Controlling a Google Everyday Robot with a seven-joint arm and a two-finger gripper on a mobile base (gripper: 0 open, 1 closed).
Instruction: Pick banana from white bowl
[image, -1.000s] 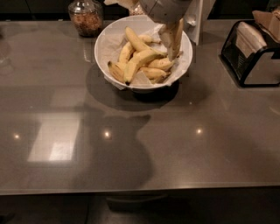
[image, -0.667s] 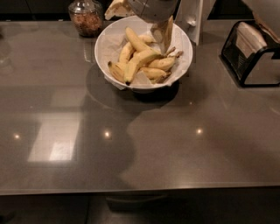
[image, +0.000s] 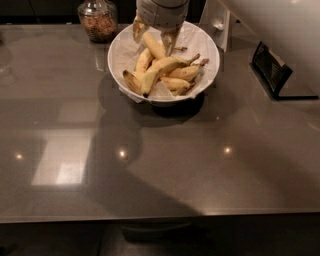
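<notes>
My end effector (image: 153, 34) hung over the far rim of the white bowl (image: 116, 49), its two fingers (image: 138, 27) spread apart, one on either side of the upper end of a short banana (image: 153, 46) at the back of the pile. I could not tell whether either finger touched that fruit, and nothing was lifted. The banana (image: 161, 70), longest of the pile, lay across the middle of the bowl on the crumpled paper lining (image: 200, 44), its black tip toward the near rim, apart from my fingers. My wrist was cut off at the top edge, and my arm (image: 280, 30) filled the corner to the bowl's right, blurred. The pile overlapped, so I made out about six bananas, one bowl and one glass jar (image: 98, 20) just beyond the bowl's left side. To the right of the bowl stood a black rack (image: 271, 70) on the worktop (image: 150, 175).
</notes>
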